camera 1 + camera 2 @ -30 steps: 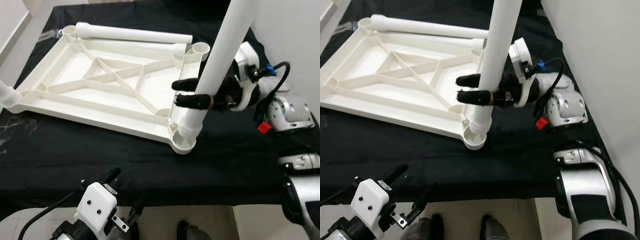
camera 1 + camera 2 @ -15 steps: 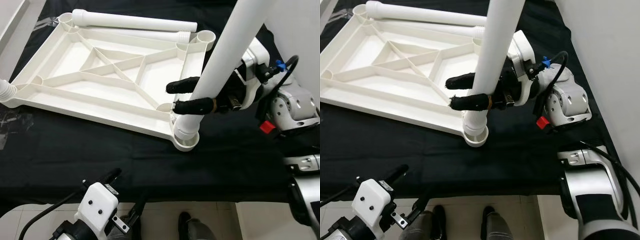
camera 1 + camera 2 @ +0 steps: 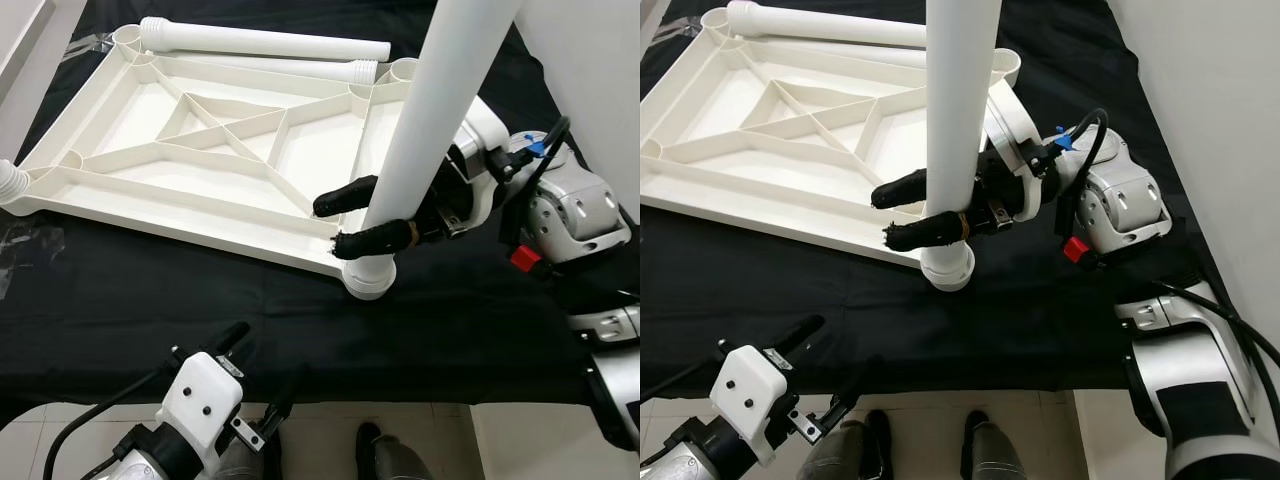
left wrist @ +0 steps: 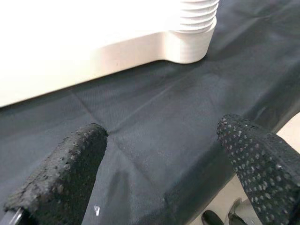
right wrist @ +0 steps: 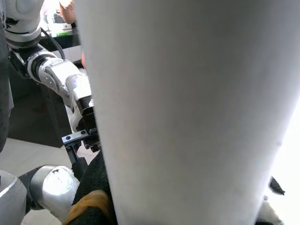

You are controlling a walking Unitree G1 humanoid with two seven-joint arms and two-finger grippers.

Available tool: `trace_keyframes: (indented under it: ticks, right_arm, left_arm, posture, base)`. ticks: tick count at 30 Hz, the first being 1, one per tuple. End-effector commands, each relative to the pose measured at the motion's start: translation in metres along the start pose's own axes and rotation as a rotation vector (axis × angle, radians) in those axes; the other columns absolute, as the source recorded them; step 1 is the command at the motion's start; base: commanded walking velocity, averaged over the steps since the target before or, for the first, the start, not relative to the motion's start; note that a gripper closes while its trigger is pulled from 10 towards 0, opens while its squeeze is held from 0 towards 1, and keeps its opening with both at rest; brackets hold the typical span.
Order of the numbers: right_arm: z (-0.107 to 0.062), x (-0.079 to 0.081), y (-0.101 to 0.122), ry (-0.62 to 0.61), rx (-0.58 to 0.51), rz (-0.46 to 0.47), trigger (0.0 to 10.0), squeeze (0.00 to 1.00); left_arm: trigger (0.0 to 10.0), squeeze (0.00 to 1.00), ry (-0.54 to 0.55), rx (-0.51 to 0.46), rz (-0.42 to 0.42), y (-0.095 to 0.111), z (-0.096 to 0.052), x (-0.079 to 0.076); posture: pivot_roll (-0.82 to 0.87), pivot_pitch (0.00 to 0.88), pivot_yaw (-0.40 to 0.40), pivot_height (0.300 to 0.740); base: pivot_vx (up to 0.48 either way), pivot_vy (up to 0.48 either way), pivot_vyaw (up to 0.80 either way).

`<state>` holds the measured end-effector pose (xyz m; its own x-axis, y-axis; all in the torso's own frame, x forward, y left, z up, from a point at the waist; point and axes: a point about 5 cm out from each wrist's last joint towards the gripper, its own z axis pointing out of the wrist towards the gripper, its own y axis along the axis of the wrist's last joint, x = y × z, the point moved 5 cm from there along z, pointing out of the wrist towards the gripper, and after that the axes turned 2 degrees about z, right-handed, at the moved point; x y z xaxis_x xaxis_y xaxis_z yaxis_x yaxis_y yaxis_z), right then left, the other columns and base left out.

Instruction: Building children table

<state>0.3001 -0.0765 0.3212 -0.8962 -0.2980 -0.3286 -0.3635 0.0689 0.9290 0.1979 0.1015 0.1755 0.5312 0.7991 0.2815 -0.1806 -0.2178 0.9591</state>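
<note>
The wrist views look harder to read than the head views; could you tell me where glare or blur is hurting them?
Left wrist view: the white table top is blown out to flat white, and the near fingertips are soft. Right wrist view: the held table leg sits too close, a featureless blurred grey. Left eye view: evenly lit and sharp on the right gripper.

I get bright, even light and sharp head views; the white leg (image 5: 187,112) blooms softly out of focus only in the right wrist view.
</note>
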Motion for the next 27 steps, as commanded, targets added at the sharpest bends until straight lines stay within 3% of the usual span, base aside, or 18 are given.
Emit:
trace_keyframes:
  ticks: [1,12,27]
  right_arm:
    - [-0.005,0.002,-0.014,0.012,0.064,0.025,10.0,0.0]
    - [-0.02,0.0,-0.013,-0.029,0.078,0.03,10.0,0.0]
    - [-0.016,0.002,-0.02,-0.06,0.003,0.085,10.0,0.0]
  left_arm:
    - [10.0,0.0,-0.014,0.042,-0.023,-0.009,-0.001,-0.005]
    - [10.0,0.0,-0.015,0.04,-0.026,-0.011,0.0,-0.007]
    - [10.0,0.0,-0.017,0.033,-0.025,-0.011,0.002,-0.007]
  posture:
    - [0.12,0.372,0.001,0.74]
    - [0.11,0.372,0.004,0.74]
    - [0.1,0.367,0.001,0.74]
  base:
    - [0.0,0.0,0.0]
    - [0.0,0.0,0.0]
    - [0.0,0.0,0.0]
